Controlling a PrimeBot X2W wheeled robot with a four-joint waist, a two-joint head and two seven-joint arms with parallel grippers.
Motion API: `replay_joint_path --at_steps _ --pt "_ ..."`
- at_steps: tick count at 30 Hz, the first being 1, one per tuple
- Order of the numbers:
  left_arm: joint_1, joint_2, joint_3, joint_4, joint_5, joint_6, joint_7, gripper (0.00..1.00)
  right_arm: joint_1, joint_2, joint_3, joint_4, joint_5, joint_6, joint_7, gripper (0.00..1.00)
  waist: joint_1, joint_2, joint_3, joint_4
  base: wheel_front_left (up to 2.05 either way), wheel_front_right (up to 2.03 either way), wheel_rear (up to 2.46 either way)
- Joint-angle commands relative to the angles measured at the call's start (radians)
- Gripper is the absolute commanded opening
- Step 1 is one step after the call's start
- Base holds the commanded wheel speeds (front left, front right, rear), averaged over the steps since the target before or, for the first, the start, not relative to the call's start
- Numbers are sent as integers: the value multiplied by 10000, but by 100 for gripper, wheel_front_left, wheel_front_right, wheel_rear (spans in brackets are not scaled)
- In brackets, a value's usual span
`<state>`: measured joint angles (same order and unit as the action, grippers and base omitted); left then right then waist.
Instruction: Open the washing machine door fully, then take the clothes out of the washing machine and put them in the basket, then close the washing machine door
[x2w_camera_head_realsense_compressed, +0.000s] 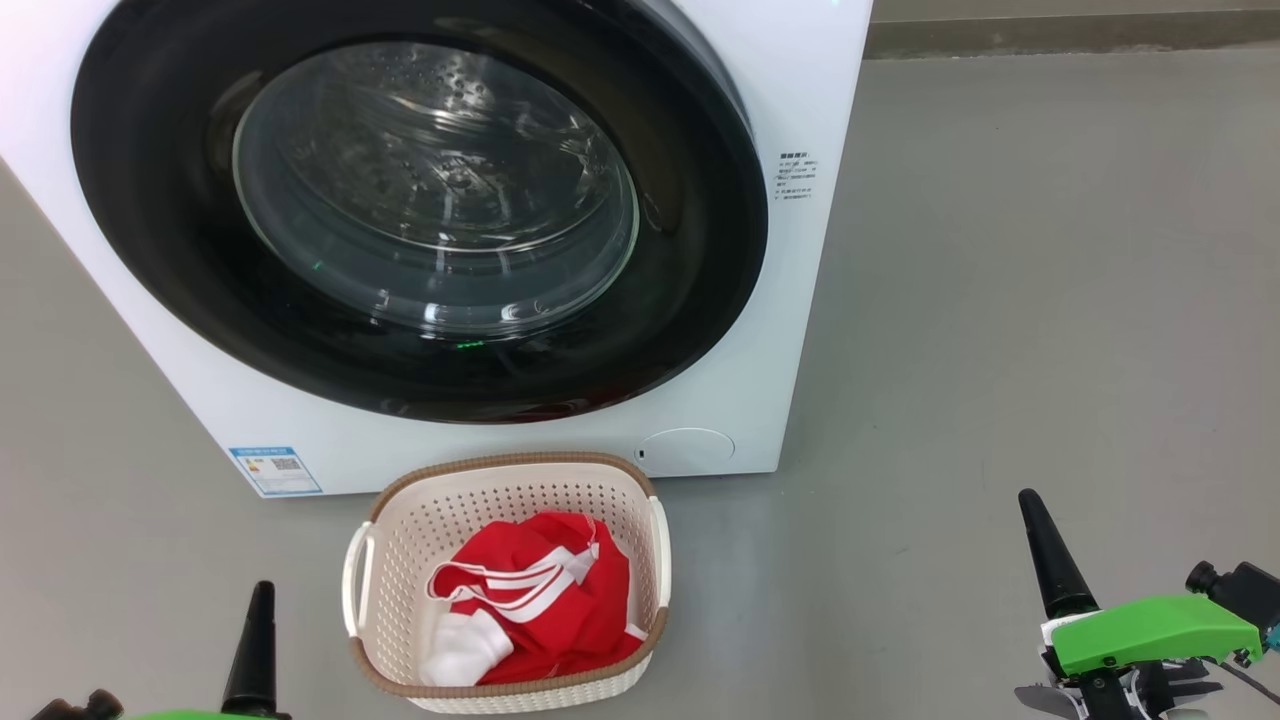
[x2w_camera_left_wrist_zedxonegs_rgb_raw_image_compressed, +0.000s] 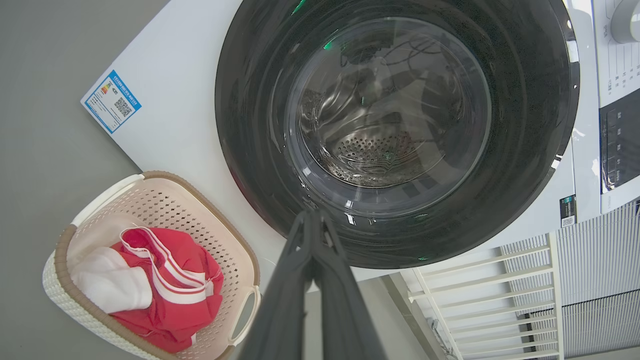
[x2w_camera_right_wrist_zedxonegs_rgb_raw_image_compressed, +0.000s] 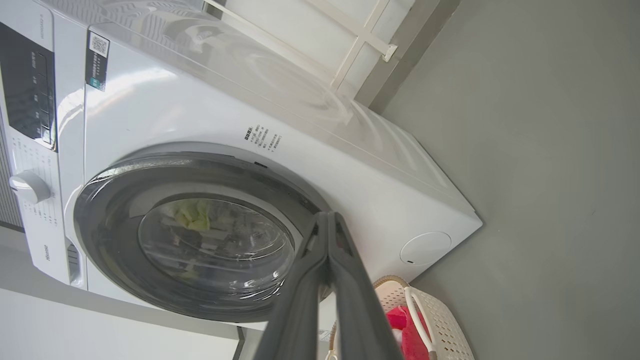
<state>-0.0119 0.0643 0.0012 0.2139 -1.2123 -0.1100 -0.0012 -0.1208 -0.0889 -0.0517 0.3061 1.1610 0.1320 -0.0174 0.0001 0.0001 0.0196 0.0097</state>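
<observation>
My left gripper (x2w_camera_head_realsense_compressed: 262, 600) and right gripper (x2w_camera_head_realsense_compressed: 1035, 515) rest clenched and empty, since the clothes (x2w_camera_head_realsense_compressed: 560, 590) lie in the basket (x2w_camera_head_realsense_compressed: 510, 462) between them and the washing machine door (x2w_camera_head_realsense_compressed: 420, 210) ahead is shut.

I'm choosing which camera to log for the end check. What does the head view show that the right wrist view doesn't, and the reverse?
Head view brings the left tool, shut and empty, and the whole basket with the red clothes lying in it. Right wrist view brings the control panel, the dial and a white rack beyond the washing machine. Both share the washing machine door, shut, the round cover at the machine's lower corner, part of the basket and clothes, and the shut right tool.
</observation>
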Motion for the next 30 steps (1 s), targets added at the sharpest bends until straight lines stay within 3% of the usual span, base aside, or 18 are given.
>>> replay_joint_path --at_steps 1,30 --pt "-503 115 309 -158 -285 -110 56 0 -106 -4 40 -319 304 -5 101 0 -1 -1 -6 -3 0 0 0" --pt "-891 -67 962 245 -3460 -193 950 0 93 329 -534 -570 3857 -12 1137 0 -1 -1 -142 -83 0 0 0"
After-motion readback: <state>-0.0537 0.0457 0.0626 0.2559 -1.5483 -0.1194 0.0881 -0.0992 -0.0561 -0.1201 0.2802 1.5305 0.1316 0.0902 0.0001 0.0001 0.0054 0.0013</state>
